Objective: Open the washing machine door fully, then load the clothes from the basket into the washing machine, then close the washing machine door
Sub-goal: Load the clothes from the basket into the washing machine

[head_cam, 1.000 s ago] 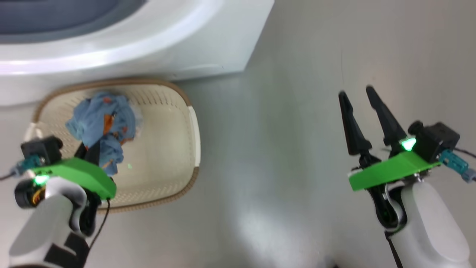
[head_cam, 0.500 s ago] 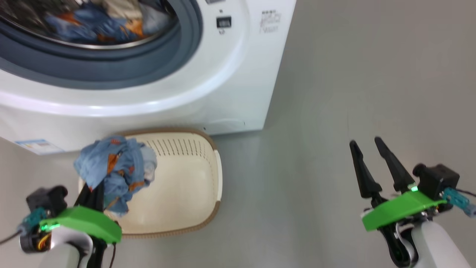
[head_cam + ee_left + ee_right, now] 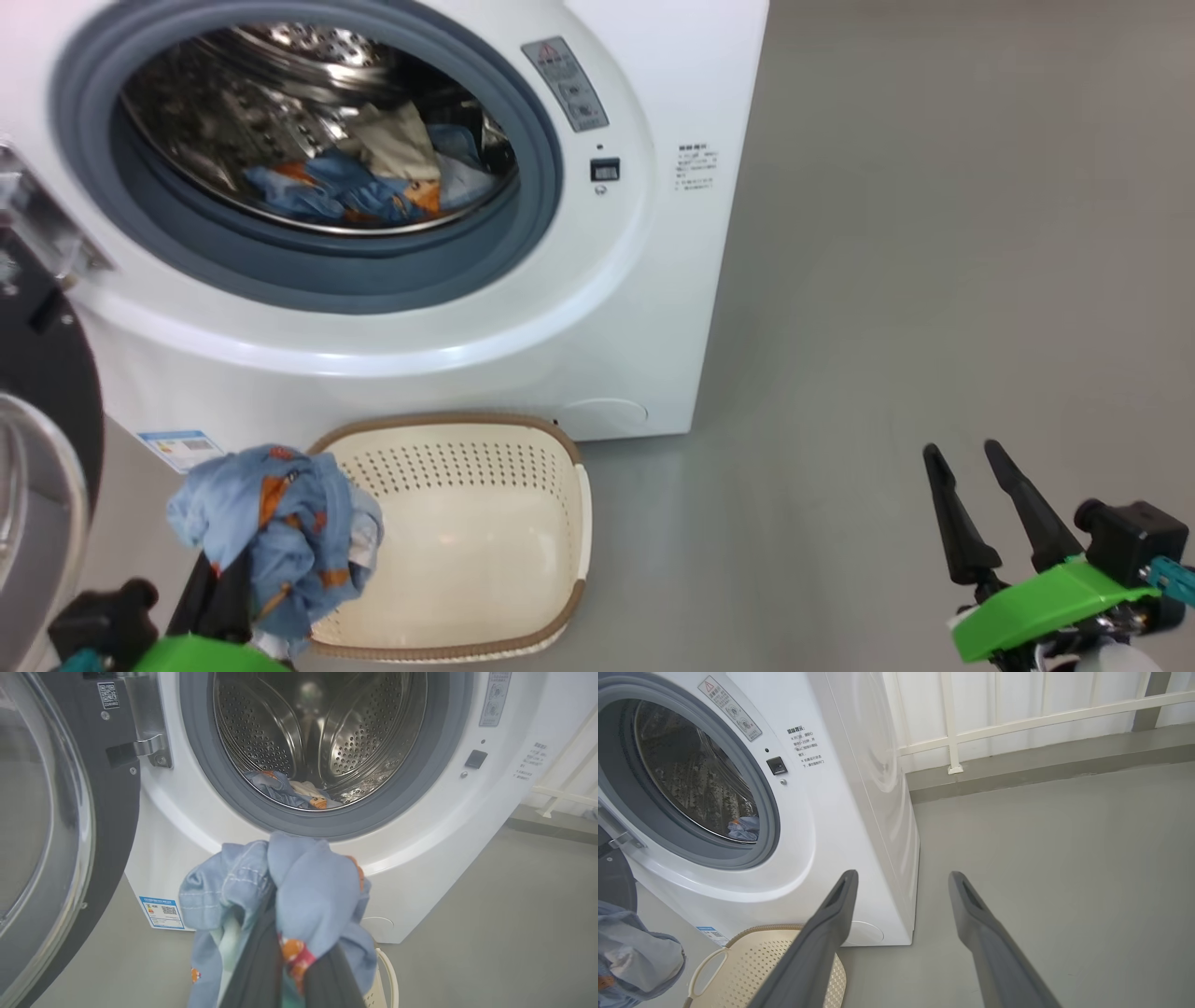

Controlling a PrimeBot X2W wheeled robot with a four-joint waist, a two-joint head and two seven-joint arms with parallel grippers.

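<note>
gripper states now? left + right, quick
Left gripper: shut on the clothes, a light-blue bundle.
Right gripper: open, holding nothing.

The head view tips upward (the camera's move, not the things'), so the washing machine now shows its open drum, the loaded garments in it, and the washing machine door at the left edge. The bundle of clothes pinched in the left gripper shifts from over the inside of the basket to over its left rim.
</note>
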